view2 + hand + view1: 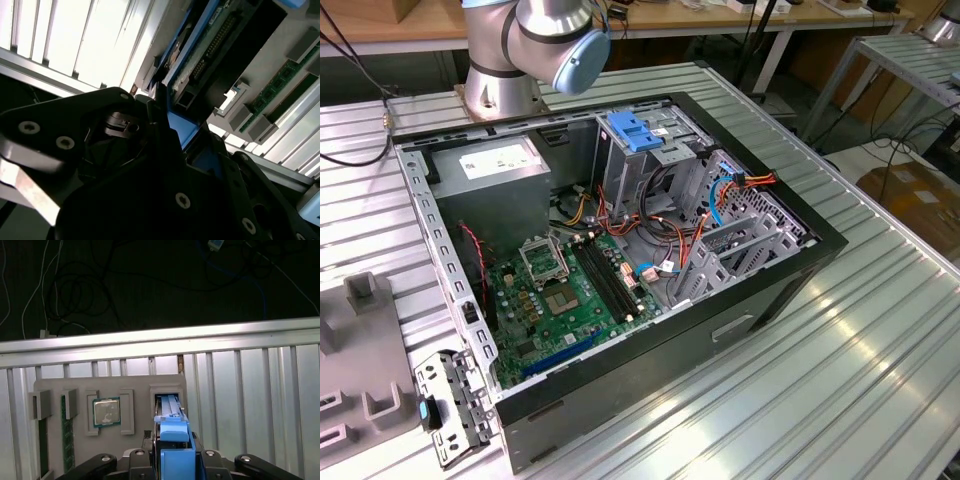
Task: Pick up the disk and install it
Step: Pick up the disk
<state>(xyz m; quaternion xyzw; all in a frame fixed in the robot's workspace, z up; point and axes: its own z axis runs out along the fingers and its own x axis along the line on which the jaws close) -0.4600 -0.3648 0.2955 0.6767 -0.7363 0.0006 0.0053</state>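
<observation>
The disk (174, 440) stands on edge in a slot at one corner of the grey parts tray (135, 382). A blue side rail on its thin edge faces up toward the gripper (175, 460). In the second wrist view the disk (215, 47) shows its green circuit-board face and black body. Its long axis appears to run down into the slot, in line with the gripper's (187, 135) reach rather than across it.

The jaws stand one on each flat face of the disk, drawn in narrow. No gap shows between them and the blue rail, so they look closed on it. The disk has not yet left the slot.

Along the tray from the slot sit a processor chip (106, 412) in its pocket and then the memory sticks (65, 435). The tray lies against the edge rail of the ribbed metal worktop (250, 390).

In the exterior view the tray (360, 340) is at the view's left. The open computer case (650, 400) lies beside it toward the worktop's middle, and its blue-latched drive cage (635, 130) is at the case's far end from the tray.
</observation>
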